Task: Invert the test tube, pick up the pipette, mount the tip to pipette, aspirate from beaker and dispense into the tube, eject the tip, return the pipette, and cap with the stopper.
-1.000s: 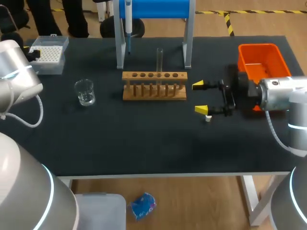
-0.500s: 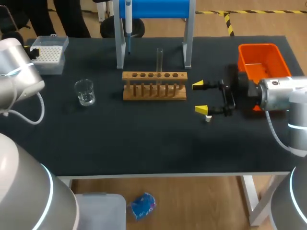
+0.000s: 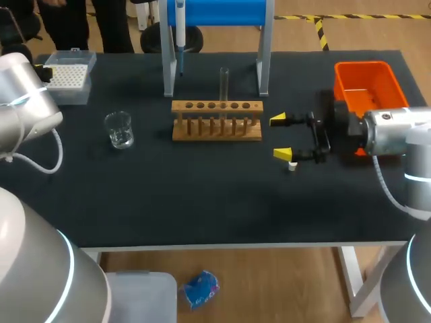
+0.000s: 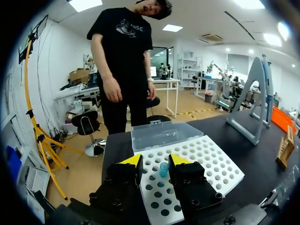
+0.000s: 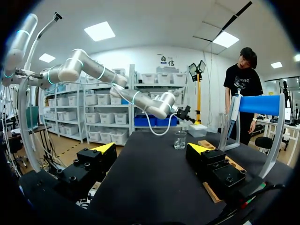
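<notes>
Left fingers (image 4: 132,160) stand narrowly apart, empty, above the tip tray (image 4: 211,161) at the far left corner of the worktop (image 3: 202,195); right fingers (image 3: 280,120) wide apart, empty, near its right edge. Test tube (image 3: 223,81) upright in rack (image 3: 217,121) by far edge: judged light, thin, slippery glass; grip mid-length, gently.

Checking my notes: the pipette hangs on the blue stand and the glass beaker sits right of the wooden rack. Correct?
No: the head view shows the beaker left of the rack; the pipette does hang on the blue stand.
</notes>
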Controlling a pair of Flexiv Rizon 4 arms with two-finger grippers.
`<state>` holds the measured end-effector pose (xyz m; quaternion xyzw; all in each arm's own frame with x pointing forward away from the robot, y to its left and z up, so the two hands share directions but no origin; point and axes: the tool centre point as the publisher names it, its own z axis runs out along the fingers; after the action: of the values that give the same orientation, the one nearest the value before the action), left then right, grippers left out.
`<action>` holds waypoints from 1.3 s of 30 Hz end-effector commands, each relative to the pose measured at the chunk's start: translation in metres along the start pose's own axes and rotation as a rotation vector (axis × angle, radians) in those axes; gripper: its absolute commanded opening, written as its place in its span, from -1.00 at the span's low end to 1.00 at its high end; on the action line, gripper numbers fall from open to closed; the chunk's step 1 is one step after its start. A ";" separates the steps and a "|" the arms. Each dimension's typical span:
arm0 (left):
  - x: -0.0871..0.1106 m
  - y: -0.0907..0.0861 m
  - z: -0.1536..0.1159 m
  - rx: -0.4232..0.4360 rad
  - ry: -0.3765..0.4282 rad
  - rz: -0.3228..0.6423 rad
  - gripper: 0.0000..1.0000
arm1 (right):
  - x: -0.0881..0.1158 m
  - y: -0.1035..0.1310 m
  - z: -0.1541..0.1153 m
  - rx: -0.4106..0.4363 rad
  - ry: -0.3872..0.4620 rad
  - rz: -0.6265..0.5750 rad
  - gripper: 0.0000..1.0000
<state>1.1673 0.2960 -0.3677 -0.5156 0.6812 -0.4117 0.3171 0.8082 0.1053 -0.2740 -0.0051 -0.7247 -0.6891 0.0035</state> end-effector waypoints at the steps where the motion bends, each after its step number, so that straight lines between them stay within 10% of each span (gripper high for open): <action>1: 0.001 0.002 0.000 0.008 -0.003 0.000 -0.25 | 0.001 0.000 0.000 0.001 -0.003 -0.001 1.00; 28: 0.004 0.005 -0.003 0.010 0.002 -0.004 -0.34 | 0.001 0.000 0.000 0.001 -0.003 -0.001 1.00; 34: 0.004 0.005 -0.003 0.008 0.000 -0.002 -1.00 | 0.001 0.000 0.000 0.001 -0.003 -0.001 1.00; 39: 0.003 0.005 -0.003 0.008 -0.002 -0.003 -1.00 | 0.001 0.000 0.000 0.001 -0.003 -0.001 1.00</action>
<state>1.1616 0.2938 -0.3683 -0.5149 0.6810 -0.4146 0.3149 0.8082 0.1053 -0.2740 -0.0051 -0.7247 -0.6891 0.0036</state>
